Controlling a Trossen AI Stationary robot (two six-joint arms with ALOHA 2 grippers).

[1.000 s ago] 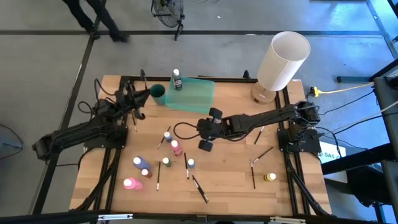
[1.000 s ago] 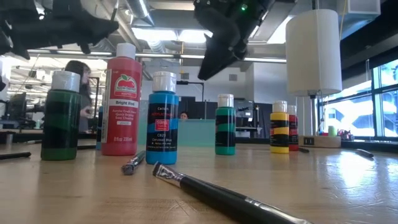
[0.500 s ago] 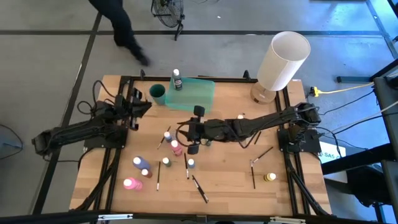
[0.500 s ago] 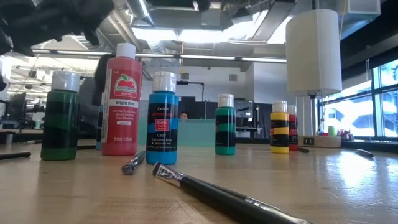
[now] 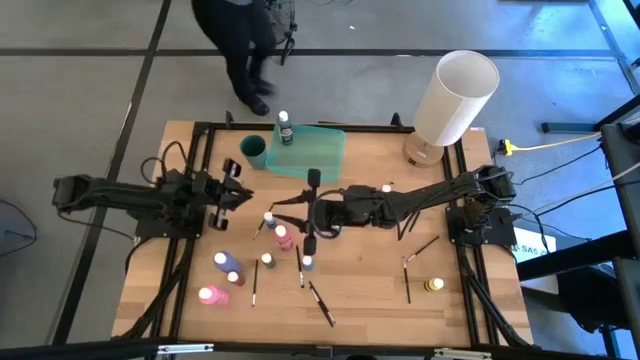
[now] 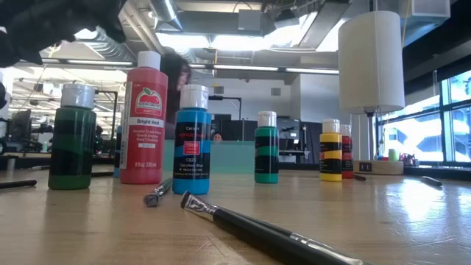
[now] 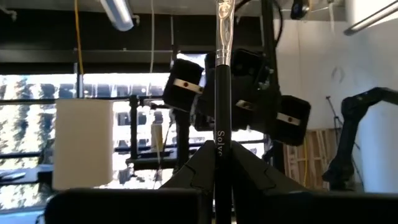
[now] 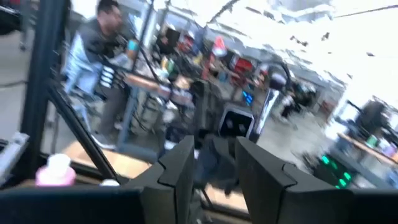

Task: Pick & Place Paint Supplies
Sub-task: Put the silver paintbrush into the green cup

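My left gripper (image 7: 219, 163) is shut on a thin dark paintbrush (image 7: 222, 93) and is held up over the table's left half (image 5: 241, 194). My right gripper (image 5: 306, 210) is raised over the middle, level and facing the left one. Its fingers are open (image 8: 214, 165) with nothing plainly between them. Small paint bottles stand on the table: pink (image 5: 283, 237), blue (image 5: 307, 262), green (image 5: 267, 260) and yellow (image 5: 433, 285). In the low view I see red (image 6: 143, 118) and blue (image 6: 193, 140) bottles. Loose brushes (image 5: 320, 302) lie flat on the wood. My left gripper pinches the brush's dark handle (image 7: 221, 144) between its two fingertips. The brush runs on ahead of the fingers, along them. Its silver ferrule end (image 7: 224, 25) points away toward the right gripper. The fingers come from the table's left, slanting upward, and the brush is clear of the table.
A translucent green tray (image 5: 318, 155) lies at the far edge with one bottle (image 5: 285, 130) in it and a green cup (image 5: 254, 150) beside it. A big white lamp (image 5: 455, 95) stands far right. A person (image 5: 240, 45) walks behind the far edge.
My left gripper has swung from beside the green cup toward the table's middle and near edge, and now faces the right gripper. My right gripper has risen out of the low view, tipped from pointing down to level and shifted left. The person has walked rightward behind the table.
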